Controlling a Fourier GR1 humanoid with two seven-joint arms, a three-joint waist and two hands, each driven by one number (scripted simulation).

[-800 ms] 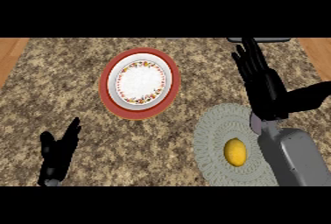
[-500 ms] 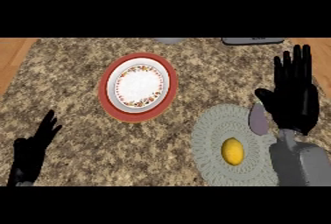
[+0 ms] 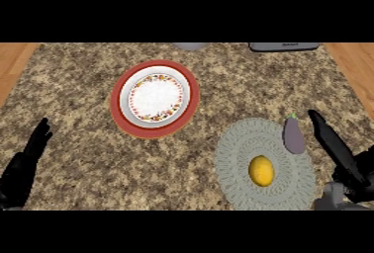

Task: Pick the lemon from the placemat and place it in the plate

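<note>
Head view: lemon (image 3: 261,170) mid-placemat (image 3: 241,148), plate (image 3: 154,98) well apart.

Yellow lemon (image 3: 261,170) on round placemat (image 3: 237,148)

Soft, even light is falling across the granite counter (image 3: 87,123), lighting its speckle at much the same brightness from edge to edge. The white centre of the plate (image 3: 116,99) is reading as the brightest patch. The lemon (image 3: 261,170) is glowing paler through its middle than around its outline. The left hand (image 3: 22,170) and right hand (image 3: 335,146) are showing as dark, nearly flat shapes.
</note>
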